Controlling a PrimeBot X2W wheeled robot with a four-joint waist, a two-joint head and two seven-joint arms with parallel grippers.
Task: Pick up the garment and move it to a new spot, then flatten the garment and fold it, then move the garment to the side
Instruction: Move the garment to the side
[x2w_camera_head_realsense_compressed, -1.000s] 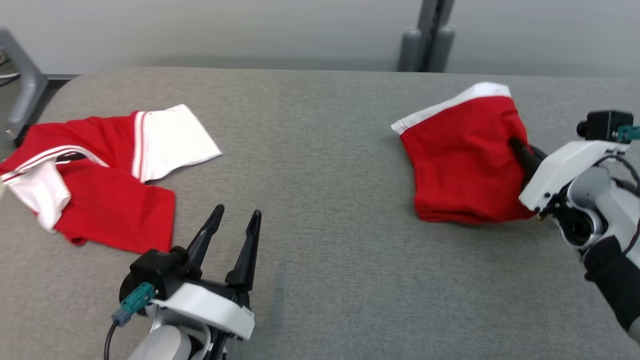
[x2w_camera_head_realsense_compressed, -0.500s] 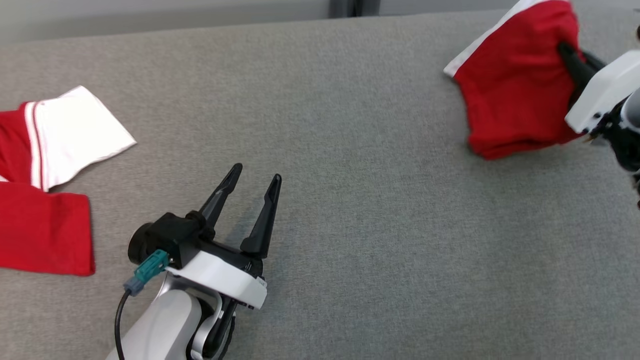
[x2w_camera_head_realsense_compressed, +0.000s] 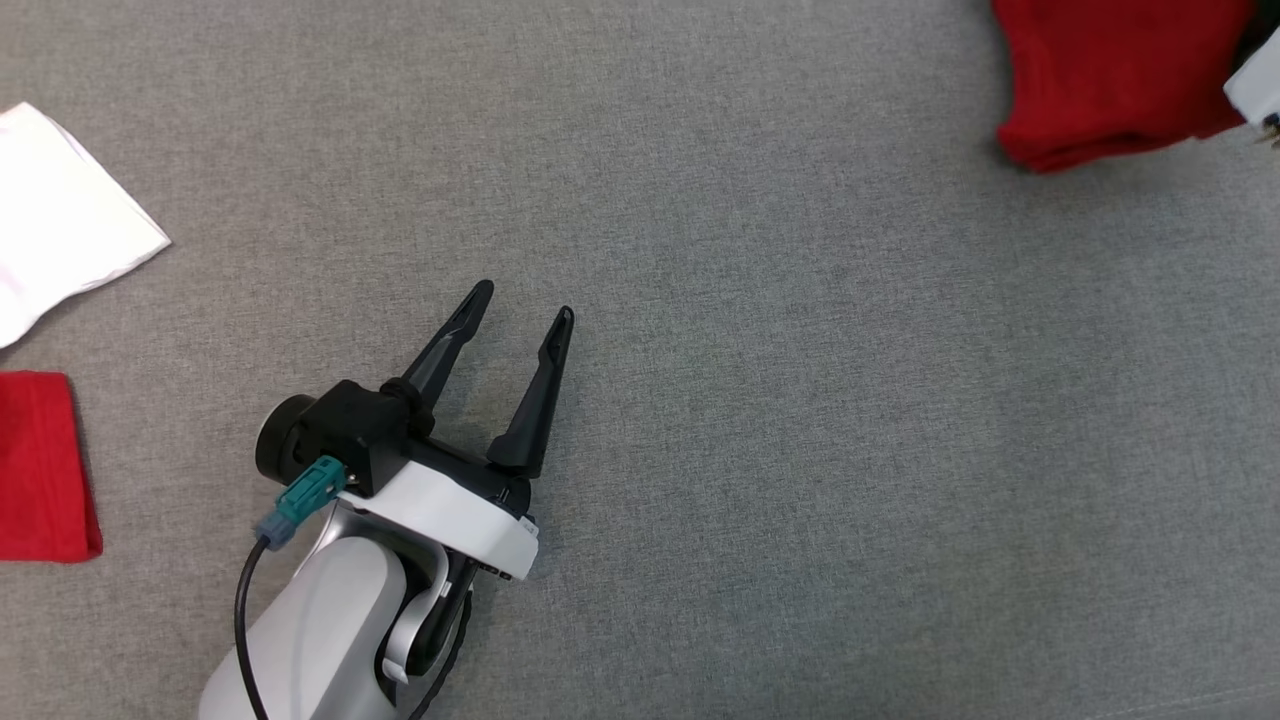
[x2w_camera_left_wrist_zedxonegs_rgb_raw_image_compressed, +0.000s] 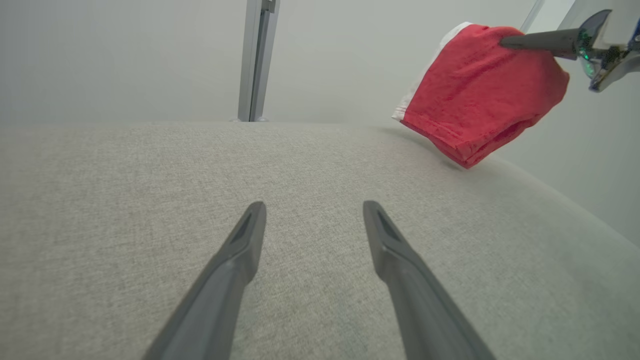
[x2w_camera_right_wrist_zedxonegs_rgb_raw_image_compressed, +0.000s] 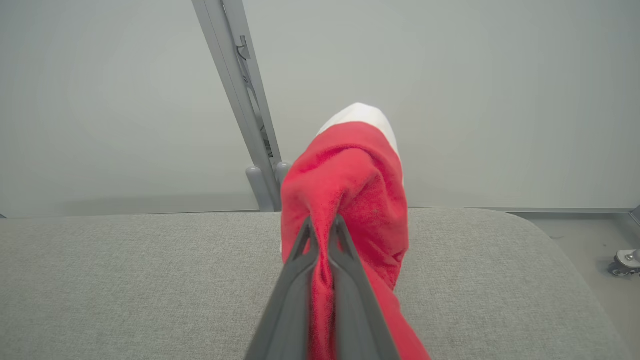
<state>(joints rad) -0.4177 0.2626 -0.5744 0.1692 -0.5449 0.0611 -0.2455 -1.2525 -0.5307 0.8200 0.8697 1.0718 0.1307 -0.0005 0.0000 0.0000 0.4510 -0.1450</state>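
Evidently right gripper (x2w_camera_right_wrist_zedxonegs_rgb_raw_image_compressed: 322, 225) pinches the folded garment (x2w_camera_right_wrist_zedxonegs_rgb_raw_image_compressed: 350, 170) above the table (x2w_camera_head_realsense_compressed: 800, 400) for carrying aside; left gripper (x2w_camera_head_realsense_compressed: 526, 300) spread, idle.

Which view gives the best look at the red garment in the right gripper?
The left wrist view: the whole folded red garment with its white band, pinched by the right gripper. The right wrist view shows bunched cloth between shut fingers; the head view crops it at the top right corner.

The garment (x2w_camera_left_wrist_zedxonegs_rgb_raw_image_compressed: 480, 100) is red edged in white, the tabletop (x2w_camera_head_realsense_compressed: 800, 400) speckled grey.
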